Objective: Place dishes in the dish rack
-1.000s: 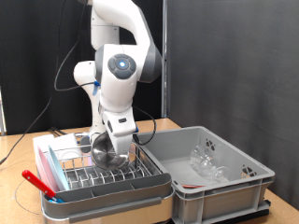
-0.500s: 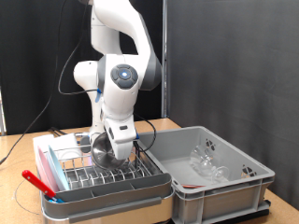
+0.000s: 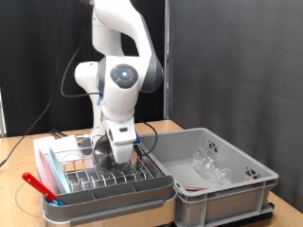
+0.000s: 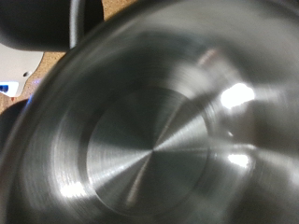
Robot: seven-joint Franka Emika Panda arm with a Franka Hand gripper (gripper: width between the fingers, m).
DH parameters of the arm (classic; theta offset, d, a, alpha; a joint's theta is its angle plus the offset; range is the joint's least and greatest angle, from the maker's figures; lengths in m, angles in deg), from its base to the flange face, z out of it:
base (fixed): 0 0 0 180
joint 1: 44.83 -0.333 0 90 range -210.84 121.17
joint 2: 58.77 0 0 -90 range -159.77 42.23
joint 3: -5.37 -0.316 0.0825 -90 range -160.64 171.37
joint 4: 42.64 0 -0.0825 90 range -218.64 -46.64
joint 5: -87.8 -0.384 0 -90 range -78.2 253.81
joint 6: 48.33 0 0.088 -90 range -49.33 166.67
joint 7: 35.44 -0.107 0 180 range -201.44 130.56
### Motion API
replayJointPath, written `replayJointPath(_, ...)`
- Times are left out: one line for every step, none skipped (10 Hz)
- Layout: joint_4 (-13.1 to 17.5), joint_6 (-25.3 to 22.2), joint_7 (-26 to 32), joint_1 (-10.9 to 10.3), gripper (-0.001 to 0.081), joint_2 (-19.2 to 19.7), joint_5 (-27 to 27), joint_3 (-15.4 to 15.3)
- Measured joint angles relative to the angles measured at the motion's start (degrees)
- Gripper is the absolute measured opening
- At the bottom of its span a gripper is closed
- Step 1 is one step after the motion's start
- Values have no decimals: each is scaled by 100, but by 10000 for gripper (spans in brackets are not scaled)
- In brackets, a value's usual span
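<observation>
My gripper (image 3: 115, 148) hangs low over the dish rack (image 3: 142, 184), a silver wire rack in a grey tray base at the exterior view's lower left. It is open at the small shiny steel bowl (image 3: 104, 155), which stands tilted on edge in the rack. In the wrist view the steel bowl's inside (image 4: 154, 140) fills almost the whole picture and my fingers do not show. Clear glass pieces (image 3: 210, 166) lie in the large grey bin (image 3: 248, 189). The light-blue plate stands in the rack's left part.
The grey bin stands right of the rack, close against it. A red utensil (image 3: 40, 183) lies along the rack's left edge. A white box (image 3: 68, 161) sits in the rack's left part. A black curtain hangs behind the wooden table (image 3: 38, 144).
The arm's wrist has turned a little and the gripper has sunk slightly closer to the rack's prongs. Nothing else has moved.
</observation>
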Motion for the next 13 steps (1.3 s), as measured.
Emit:
replayJointPath(15,20,-16,9,805,0,0,7)
replayJointPath(36,30,-28,14,805,0,0,14)
replayJointPath(63,30,-36,22,805,2,0,17)
replayJointPath(96,30,-46,27,805,9,0,22)
replayJointPath(140,30,-64,27,805,26,0,24)
replayJointPath(189,33,-90,27,805,53,0,24)
replayJointPath(238,42,-137,27,805,78,0,24)
replayJointPath(296,103,-231,27,805,105,6,24)
replayJointPath(356,216,-375,28,805,138,34,27)
replayJointPath(445,296,-537,30,805,202,81,38)
replayJointPath(605,337,-746,34,805,332,175,69)
replayJointPath(780,364,-915,40,805,489,285,103)
replayJointPath(976,405,-1083,45,805,660,454,153)
